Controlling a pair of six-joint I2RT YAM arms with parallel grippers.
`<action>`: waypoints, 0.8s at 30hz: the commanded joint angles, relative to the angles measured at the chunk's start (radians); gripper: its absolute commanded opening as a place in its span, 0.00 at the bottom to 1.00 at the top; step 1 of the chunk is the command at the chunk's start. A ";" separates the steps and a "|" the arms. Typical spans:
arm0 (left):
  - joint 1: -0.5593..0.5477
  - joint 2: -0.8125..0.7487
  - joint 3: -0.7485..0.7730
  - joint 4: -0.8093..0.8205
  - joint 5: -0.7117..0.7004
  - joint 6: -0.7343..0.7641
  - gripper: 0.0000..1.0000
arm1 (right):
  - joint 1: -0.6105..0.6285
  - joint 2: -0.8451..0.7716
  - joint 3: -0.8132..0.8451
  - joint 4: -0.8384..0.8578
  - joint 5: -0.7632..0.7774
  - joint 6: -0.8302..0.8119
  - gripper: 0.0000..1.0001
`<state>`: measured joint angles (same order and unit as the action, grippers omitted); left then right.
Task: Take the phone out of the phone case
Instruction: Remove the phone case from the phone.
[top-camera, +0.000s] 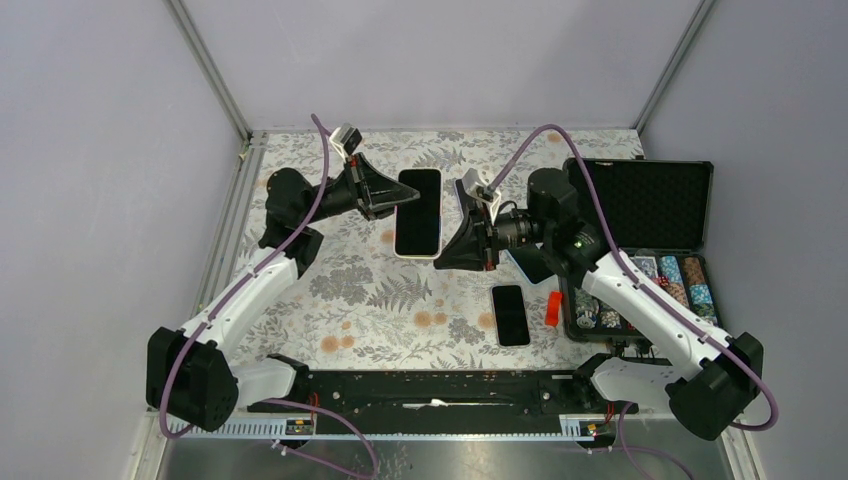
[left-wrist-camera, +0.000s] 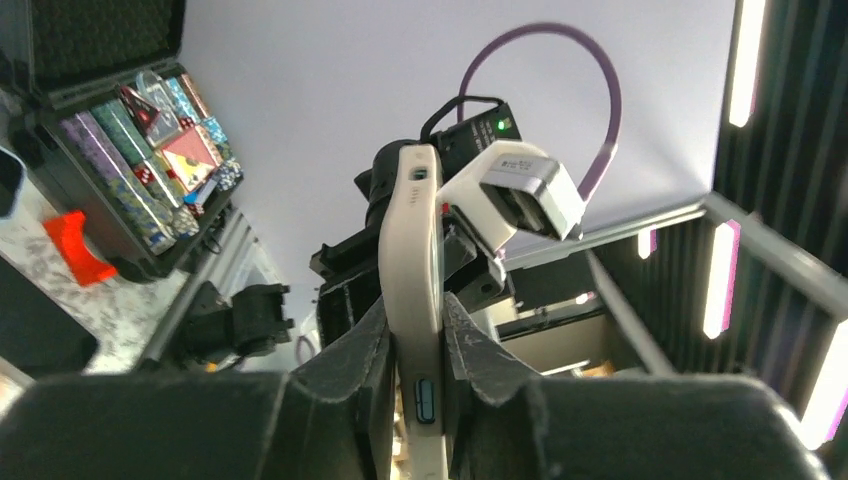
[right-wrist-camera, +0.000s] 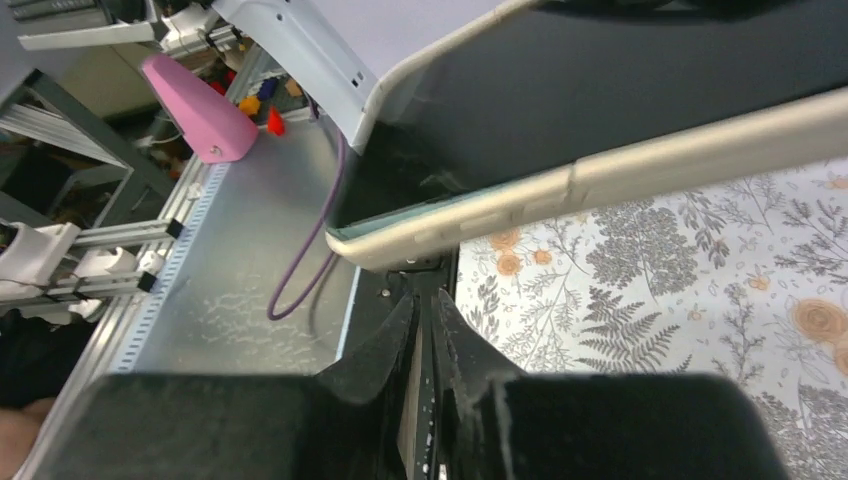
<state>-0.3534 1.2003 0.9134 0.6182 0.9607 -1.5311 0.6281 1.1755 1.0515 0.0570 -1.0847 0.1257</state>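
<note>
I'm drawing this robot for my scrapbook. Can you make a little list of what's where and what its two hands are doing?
left gripper: shut on the phone, clamping its edge
phone: in a pale case, held up above the table
right gripper: closed narrow, tips just under the phone's edge; unclear whether it pinches anything
other phone: dark, lying flat on the table
orange piece: beside the other phone
box: open, with chips inside
job: phone looks still in its case
</note>
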 joint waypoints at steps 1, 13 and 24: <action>0.002 -0.006 0.021 0.023 -0.046 -0.142 0.00 | -0.003 0.010 0.003 -0.005 0.014 -0.085 0.00; 0.017 -0.017 0.001 -0.004 -0.172 -0.092 0.00 | 0.007 -0.069 -0.279 0.567 0.330 0.298 0.33; 0.011 -0.102 -0.101 0.007 -0.552 -0.014 0.00 | 0.287 -0.047 -0.503 1.077 0.994 0.452 0.80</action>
<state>-0.3340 1.1908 0.7967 0.5594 0.5789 -1.5875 0.8368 1.1202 0.5659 0.8494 -0.4255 0.5289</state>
